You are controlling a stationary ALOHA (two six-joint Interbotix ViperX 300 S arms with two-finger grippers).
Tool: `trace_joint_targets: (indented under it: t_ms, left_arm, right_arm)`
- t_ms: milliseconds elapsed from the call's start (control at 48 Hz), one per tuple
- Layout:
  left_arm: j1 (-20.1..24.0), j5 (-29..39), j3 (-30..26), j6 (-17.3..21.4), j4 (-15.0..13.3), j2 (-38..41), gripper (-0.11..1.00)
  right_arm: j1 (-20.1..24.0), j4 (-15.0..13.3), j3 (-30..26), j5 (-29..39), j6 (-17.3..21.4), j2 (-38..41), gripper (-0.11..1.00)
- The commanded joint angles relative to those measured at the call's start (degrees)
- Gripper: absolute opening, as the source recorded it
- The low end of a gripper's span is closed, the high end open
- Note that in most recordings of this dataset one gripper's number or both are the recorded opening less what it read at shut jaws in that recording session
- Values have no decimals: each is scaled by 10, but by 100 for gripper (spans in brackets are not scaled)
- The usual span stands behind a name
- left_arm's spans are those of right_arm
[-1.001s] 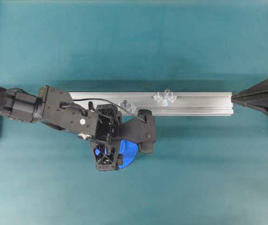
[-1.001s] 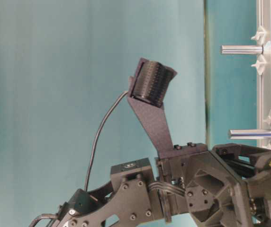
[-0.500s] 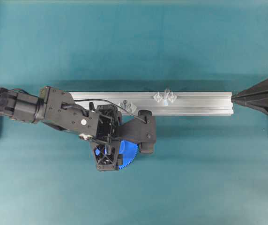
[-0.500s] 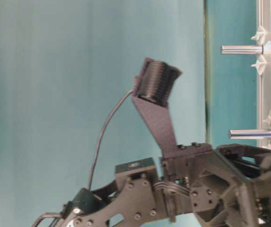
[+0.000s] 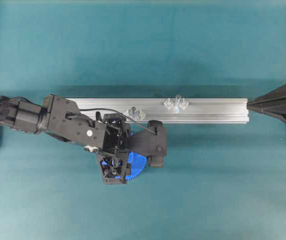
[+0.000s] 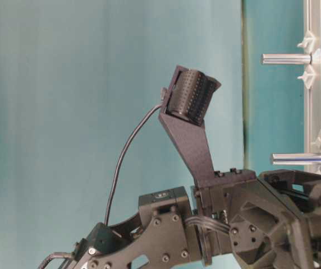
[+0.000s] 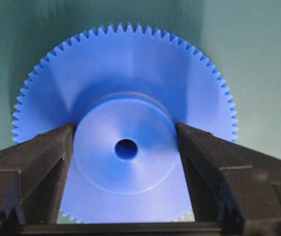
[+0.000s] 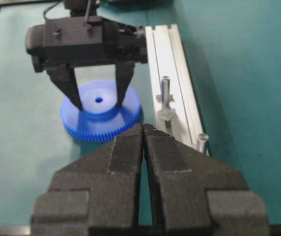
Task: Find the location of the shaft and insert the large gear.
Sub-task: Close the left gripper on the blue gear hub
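The left end effector [image 7: 126, 147] straddles the large gear's [image 7: 126, 98] raised hub, fingers touching its sides; the gear lies flat on the teal worktop [image 5: 208, 180]. The right end effector [image 8: 144, 132] is closed, empty. The shaft [image 5: 177, 98] stands at the gear's two o'clock.

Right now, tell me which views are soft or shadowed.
Left wrist view: the large gear is sharp, shaded along its left side. Right wrist view: the right gripper looms close and soft. Table-level view: backdrop hazy. Overhead view: the aluminium rail shadows the mat behind it.
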Motion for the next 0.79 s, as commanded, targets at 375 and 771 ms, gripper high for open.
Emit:
trace_joint_targets:
  t_ms: [375,771]
  left_arm:
    - [2,1,-6,4,1,-7,70]
    - [2,-1,-10,5,2,-22,70]
  right_arm:
    - [0,1,-6,-3,5,2,6]
    - [-1,1,-5,-3,4,2,6]
